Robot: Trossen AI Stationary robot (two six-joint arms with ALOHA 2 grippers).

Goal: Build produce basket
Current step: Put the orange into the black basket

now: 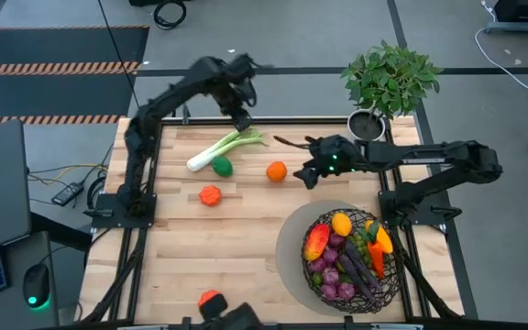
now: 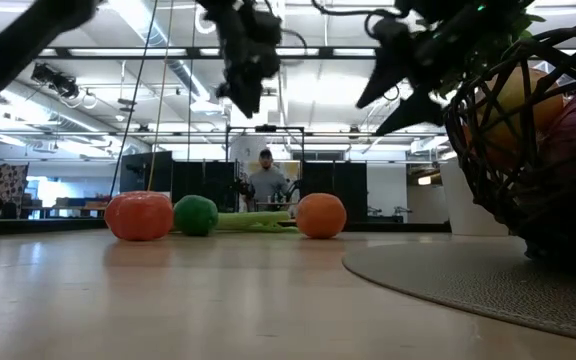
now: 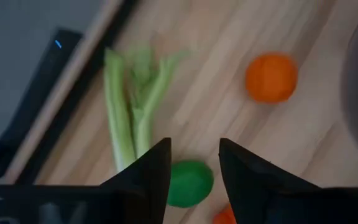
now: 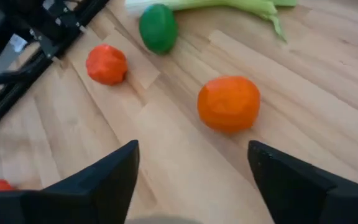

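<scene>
The wire basket [image 1: 385, 291] stands on a grey round mat [image 1: 289, 246] at the near right, filled with several pieces of produce [image 1: 342, 224]. On the bare wood lie a green-white leek [image 1: 227, 147], a lime [image 1: 221, 166], an orange [image 1: 276, 170] and a small red-orange fruit [image 1: 210, 195]. My left gripper [image 3: 194, 158] hangs open, high above the leek's leafy end, holding nothing. My right gripper [image 4: 194, 162] is open and slants down just right of the orange [image 4: 229, 102], clear of it.
A potted plant [image 1: 388, 78] in a white pot stands at the far right corner, behind my right arm. Another red-orange fruit [image 1: 211, 298] lies near the table's front edge. Bare wood stretches across the near left. A person [image 2: 265, 180] stands in the room beyond.
</scene>
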